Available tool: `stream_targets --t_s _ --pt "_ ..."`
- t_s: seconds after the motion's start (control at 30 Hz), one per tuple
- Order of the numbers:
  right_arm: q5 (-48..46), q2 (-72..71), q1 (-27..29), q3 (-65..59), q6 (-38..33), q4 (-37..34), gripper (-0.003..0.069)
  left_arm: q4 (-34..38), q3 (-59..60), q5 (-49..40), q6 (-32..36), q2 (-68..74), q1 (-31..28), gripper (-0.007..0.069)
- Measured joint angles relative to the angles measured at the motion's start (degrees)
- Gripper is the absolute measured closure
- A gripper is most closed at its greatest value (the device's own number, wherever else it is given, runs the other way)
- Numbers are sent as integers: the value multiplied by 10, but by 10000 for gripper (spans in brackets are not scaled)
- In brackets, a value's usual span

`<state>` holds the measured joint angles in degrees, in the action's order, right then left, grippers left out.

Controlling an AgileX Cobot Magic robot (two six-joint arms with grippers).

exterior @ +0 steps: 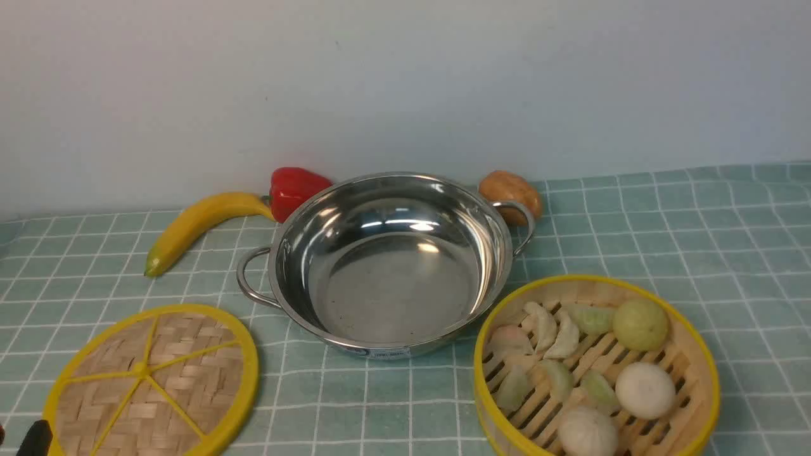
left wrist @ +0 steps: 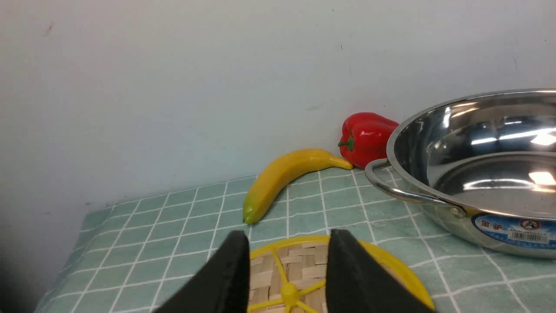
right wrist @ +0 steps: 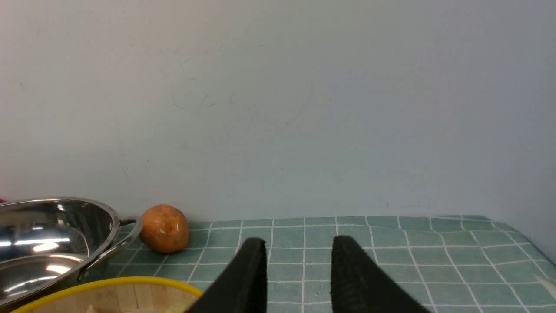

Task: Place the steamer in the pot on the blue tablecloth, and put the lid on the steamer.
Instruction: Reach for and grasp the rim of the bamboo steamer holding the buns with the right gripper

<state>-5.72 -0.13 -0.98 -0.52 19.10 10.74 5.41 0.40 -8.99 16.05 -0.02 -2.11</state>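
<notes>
Steel is gleaming bare: the pot (exterior: 386,266) is sitting empty on the blue tablecloth (exterior: 697,240), so nothing is done yet. We are spotting the steamer (exterior: 595,292) at its four o'clock and the lid (exterior: 155,380) lying at eight o'clock. Our left tool (left wrist: 289,237) is hovering short of the lid, our right tool (right wrist: 297,243) off to the steamer's right, both gaping apart, gripping nothing.

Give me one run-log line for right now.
pot: empty, on blue tablecloth; steamer: beside pot, uncovered; lid: flat, left of pot; left hand: open, near lid; right hand: open, empty
</notes>
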Motion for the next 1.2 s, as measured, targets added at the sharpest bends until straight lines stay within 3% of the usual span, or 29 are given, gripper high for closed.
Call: stream_targets --t_s 1.07,1.2 --pt "0 0 0 0 0 0 417 1 0 0 -1 0 0 382" --pt "12 0 0 0 47 -61 417 63 0 0 -61 0 0 382"
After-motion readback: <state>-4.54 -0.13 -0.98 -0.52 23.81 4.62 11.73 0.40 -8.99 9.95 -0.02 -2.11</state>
